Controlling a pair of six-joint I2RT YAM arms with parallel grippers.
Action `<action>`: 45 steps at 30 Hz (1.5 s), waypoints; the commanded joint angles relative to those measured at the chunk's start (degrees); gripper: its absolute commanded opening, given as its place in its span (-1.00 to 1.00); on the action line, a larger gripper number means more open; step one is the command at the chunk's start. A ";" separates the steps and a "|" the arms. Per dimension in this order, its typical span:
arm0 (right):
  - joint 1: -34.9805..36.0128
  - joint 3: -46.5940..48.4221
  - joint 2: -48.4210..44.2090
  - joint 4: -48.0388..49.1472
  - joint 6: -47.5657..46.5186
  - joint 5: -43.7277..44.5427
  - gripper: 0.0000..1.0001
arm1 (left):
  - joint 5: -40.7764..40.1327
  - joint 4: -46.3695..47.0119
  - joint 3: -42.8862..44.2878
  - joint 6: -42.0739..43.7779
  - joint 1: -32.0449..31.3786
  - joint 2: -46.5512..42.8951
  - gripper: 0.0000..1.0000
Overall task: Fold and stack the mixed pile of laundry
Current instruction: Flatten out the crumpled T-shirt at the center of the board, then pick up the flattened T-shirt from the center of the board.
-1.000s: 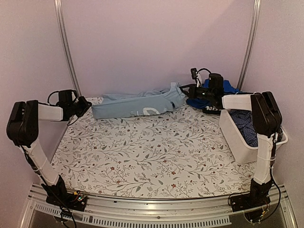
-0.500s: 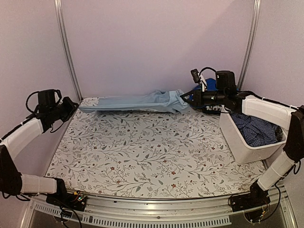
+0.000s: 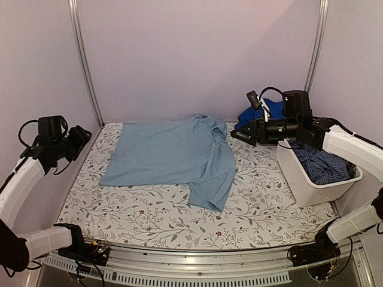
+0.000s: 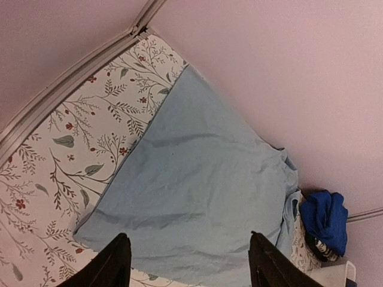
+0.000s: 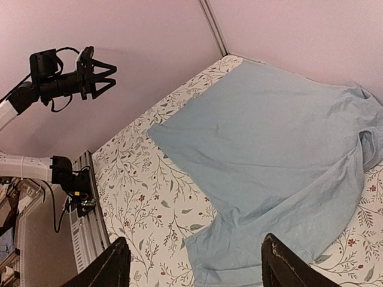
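The large pale blue garment (image 3: 170,154) lies spread flat on the table, one sleeve trailing toward the front (image 3: 209,194). It also fills the left wrist view (image 4: 203,185) and the right wrist view (image 5: 275,131). My left gripper (image 3: 82,136) hovers open off the table's left edge, nothing between its fingers (image 4: 188,239). My right gripper (image 3: 238,135) is open and empty above the shirt's right side (image 5: 192,240). A royal blue garment (image 3: 272,111) is bunched at the back right (image 4: 324,217). A dark blue check garment (image 3: 323,164) fills the white tub.
The white tub (image 3: 299,174) stands at the right edge under my right arm. The floral table cover (image 3: 155,218) shows along the front. A metal rail (image 3: 197,266) runs along the near edge, with frame posts (image 3: 84,60) in the back corners and walls close on both sides.
Both grippers opened and let go of the pale blue garment, which dropped from a stretched band at the back to lie flat. Both arms drew back from it.
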 commanded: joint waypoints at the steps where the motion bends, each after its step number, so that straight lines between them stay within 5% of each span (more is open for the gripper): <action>1: -1.59 5.37 14.31 -1.00 -0.34 2.19 0.39 | 0.83 2.93 -0.05 3.64 -1.79 7.18 0.34; 12: -1.32 15.67 39.28 -6.45 -1.36 5.16 0.19 | 2.26 10.45 1.65 5.58 -8.46 29.80 0.35; 23: -2.41 -7.02 22.33 -4.90 14.85 3.03 0.21 | -1.39 4.04 -4.53 -6.06 -8.90 24.41 0.42; 29: -0.70 -5.57 21.12 -11.95 22.53 -3.92 0.27 | 1.20 -6.13 -2.43 -11.43 -9.00 22.76 0.42; 37: 2.83 -1.85 25.03 -21.03 26.05 0.43 0.29 | 2.78 -11.69 -0.83 -14.07 -7.23 17.08 0.43; 45: -0.71 6.71 28.76 -21.37 20.74 5.92 0.28 | 12.66 -8.89 -0.56 -4.03 -1.37 24.82 0.46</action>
